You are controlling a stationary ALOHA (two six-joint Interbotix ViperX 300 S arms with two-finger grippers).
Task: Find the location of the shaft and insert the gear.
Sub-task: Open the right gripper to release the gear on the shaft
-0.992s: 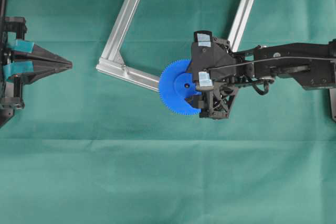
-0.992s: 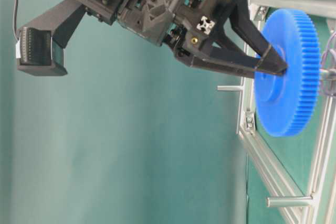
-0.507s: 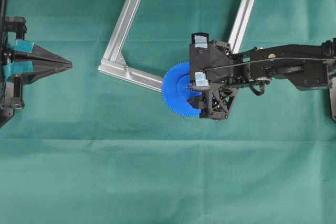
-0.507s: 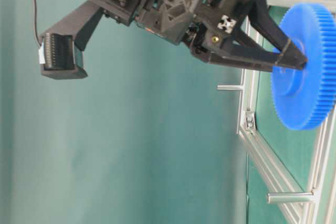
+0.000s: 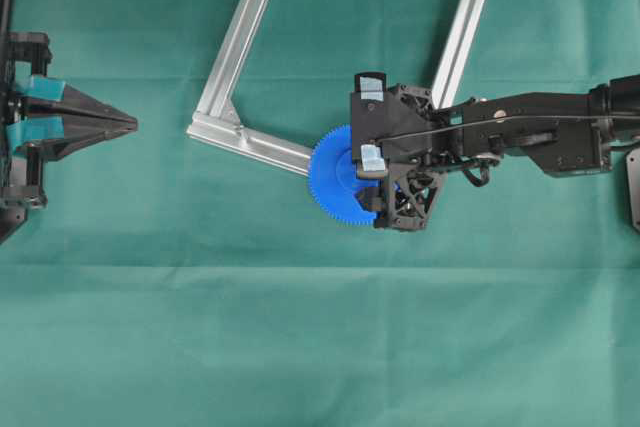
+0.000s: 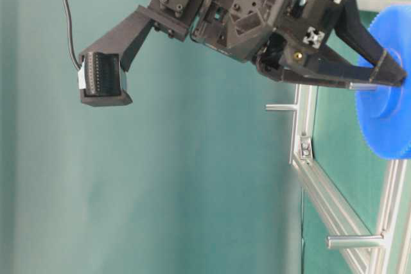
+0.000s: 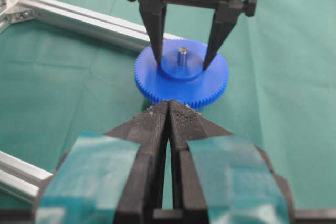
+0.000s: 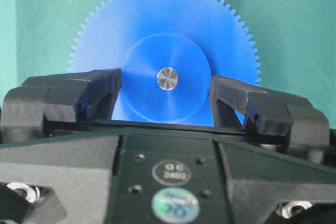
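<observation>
Left wrist view: right gripper (image 7: 182, 59) clamps the gear (image 7: 181, 75) by its hub, shaft (image 7: 182, 55) through bore. Left gripper (image 7: 169, 111) closed, idle. Risk: tilted release jams gear partway down.

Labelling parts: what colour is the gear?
Bright blue gear, clearest in the left wrist view.

A green cloth covers the desk (image 5: 300, 347), creased across the middle. An open aluminium frame (image 5: 240, 42) lies in the upper centre; the blue gear (image 5: 335, 182) is held flat at its lower corner.
</observation>
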